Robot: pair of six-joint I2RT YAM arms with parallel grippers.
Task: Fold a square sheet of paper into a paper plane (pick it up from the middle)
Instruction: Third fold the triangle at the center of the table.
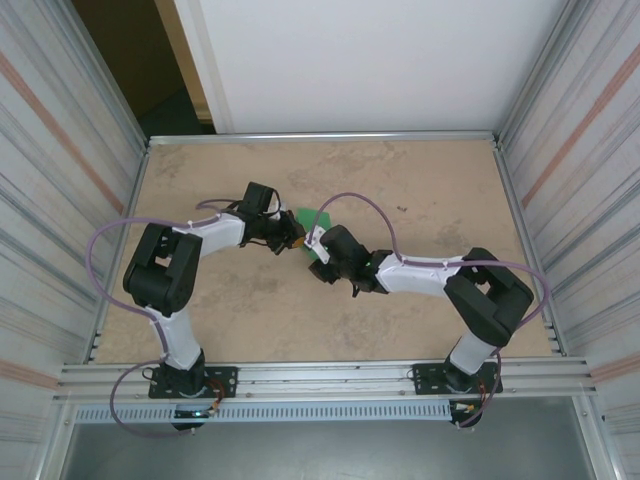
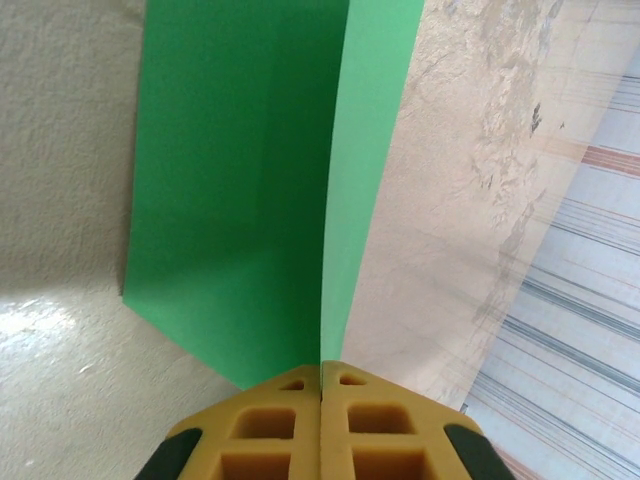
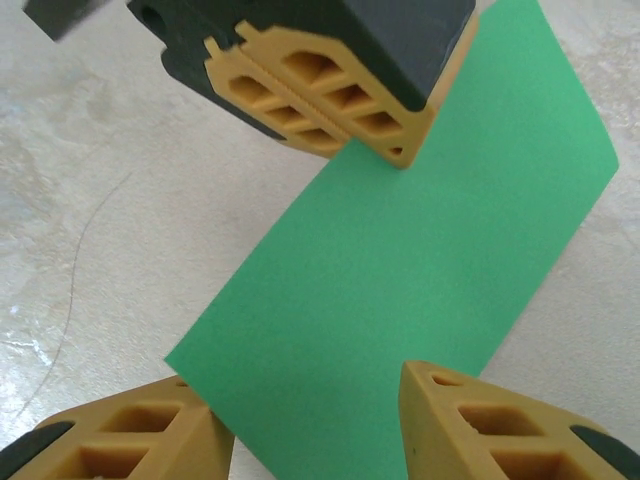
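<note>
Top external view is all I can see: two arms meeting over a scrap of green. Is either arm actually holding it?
Observer: Yes. The left wrist view shows the left gripper shut on an edge of the green sheet of paper.
Operator: And the other arm?
Observer: The right wrist view shows the right gripper open. The sheet's end lies in the gap between its fingers, and they are not pinching it.
Operator: Is the paper lying flat?
Observer: It seems not. From the left wrist, a straight crease runs away from the grip, with a darker panel on one side and a paler strip on the other.
</note>
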